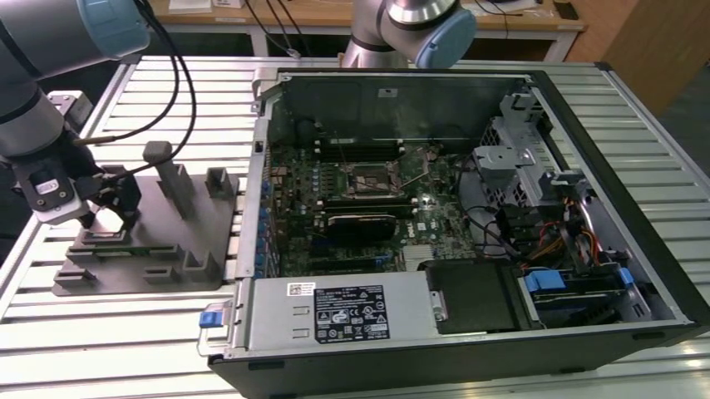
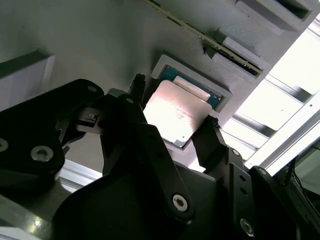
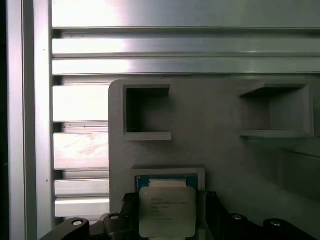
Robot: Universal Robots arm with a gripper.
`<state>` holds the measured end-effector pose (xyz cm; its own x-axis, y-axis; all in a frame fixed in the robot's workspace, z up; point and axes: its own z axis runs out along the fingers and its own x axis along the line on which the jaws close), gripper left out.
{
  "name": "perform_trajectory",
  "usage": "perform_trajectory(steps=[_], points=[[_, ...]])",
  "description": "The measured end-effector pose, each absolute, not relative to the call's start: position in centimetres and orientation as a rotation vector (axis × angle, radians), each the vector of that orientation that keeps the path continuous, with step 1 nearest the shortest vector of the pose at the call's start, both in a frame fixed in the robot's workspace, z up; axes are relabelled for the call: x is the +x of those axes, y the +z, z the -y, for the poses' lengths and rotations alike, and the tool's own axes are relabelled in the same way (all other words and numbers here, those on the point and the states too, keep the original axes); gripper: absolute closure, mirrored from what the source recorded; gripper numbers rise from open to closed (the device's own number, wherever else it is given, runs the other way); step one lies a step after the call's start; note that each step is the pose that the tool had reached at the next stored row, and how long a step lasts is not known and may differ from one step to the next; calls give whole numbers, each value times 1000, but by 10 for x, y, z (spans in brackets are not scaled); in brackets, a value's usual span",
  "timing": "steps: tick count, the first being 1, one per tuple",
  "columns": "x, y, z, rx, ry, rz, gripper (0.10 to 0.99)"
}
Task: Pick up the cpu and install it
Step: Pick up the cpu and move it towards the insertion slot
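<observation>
The cpu (image 2: pixel 175 112) (image 3: pixel 166 210) is a small square chip with a shiny silver top and a green rim. It lies in a shallow square pocket of the grey fixture plate (image 1: pixel 166 249) at the exterior view's left. My gripper (image 1: pixel 106 219) (image 2: pixel 174 107) is lowered over that pocket. In both wrist views its two black fingers (image 2: pixel 210 132) stand on opposite sides of the chip but are not closed on its metal top. The motherboard's square socket (image 1: pixel 367 179) sits inside the open computer case, well away from the gripper toward the exterior view's right.
The open black computer case (image 1: pixel 621 125) lies on the slatted aluminium table (image 1: pixel 111 332). The grey plate carries upright posts (image 1: pixel 172 179) and empty pockets (image 3: pixel 147 112) near the gripper. A second arm's base (image 1: pixel 427 29) stands behind the case. Cables hang from my arm.
</observation>
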<state>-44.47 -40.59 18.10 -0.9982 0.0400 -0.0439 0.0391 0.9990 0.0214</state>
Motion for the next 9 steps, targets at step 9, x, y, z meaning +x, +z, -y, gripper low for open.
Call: perform_trajectory(steps=[9], points=[[-448,181,406,135,30,-3094,427]])
